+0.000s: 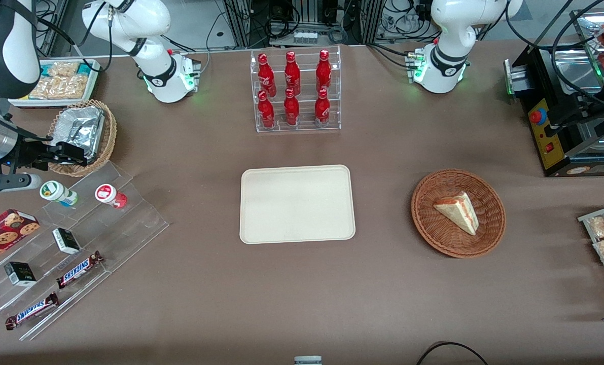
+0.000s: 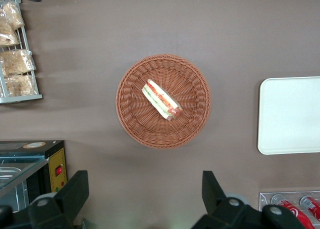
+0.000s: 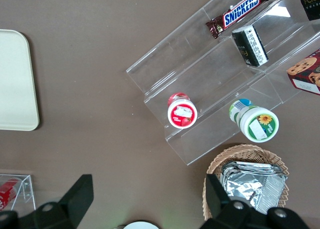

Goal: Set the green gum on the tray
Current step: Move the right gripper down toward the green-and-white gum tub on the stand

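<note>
The green gum (image 1: 58, 193) is a small white bottle with a green-marked lid, lying on the top step of a clear acrylic stand (image 1: 78, 243); it also shows in the right wrist view (image 3: 255, 121). A similar red-labelled bottle (image 1: 111, 195) lies beside it on the same step. The tray (image 1: 296, 204) is cream, flat and bare, in the middle of the table; one edge of it shows in the right wrist view (image 3: 15, 81). My right gripper (image 1: 66, 153) is open and empty, hovering over the near rim of a foil-lined wicker basket, a little farther from the front camera than the gum (image 3: 148, 189).
The foil tray (image 1: 86, 134) sits in a wicker basket. The acrylic stand also holds Snickers bars (image 1: 78, 268), small dark boxes (image 1: 66, 240) and a cookie box (image 1: 5, 230). A rack of red bottles (image 1: 294, 91) stands farther back. A wicker basket with a sandwich (image 1: 458, 213) lies toward the parked arm's end.
</note>
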You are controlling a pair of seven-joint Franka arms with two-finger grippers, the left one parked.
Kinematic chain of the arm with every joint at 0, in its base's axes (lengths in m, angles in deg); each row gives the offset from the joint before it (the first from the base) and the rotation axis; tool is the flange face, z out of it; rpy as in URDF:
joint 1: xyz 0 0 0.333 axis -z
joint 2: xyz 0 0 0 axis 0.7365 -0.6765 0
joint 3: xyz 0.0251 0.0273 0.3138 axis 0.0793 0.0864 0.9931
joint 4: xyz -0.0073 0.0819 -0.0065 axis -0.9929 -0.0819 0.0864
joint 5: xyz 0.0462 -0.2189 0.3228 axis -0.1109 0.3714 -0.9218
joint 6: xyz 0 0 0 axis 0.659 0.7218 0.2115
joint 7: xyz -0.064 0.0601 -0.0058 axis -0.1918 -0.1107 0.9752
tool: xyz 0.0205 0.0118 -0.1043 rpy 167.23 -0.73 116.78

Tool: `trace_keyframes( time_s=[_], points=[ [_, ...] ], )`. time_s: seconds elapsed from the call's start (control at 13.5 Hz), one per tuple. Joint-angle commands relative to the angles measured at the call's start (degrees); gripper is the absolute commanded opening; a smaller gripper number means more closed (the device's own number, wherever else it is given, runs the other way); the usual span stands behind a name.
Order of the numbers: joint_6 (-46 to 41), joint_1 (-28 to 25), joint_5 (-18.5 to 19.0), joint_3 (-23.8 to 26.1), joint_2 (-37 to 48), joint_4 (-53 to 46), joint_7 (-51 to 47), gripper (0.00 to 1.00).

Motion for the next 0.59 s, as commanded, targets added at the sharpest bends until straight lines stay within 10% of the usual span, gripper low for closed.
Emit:
trace_keyframes(
  time_s=[0.0, 0.52],
  points=[
    [0.0, 0.4, 0.0, 0.1, -0.2, -1.0, 0.6, 1.0],
    [8.0, 2.5, -2.1, -2.0, -1.1, 5.0, 12.9, 1.0]
  ],
)
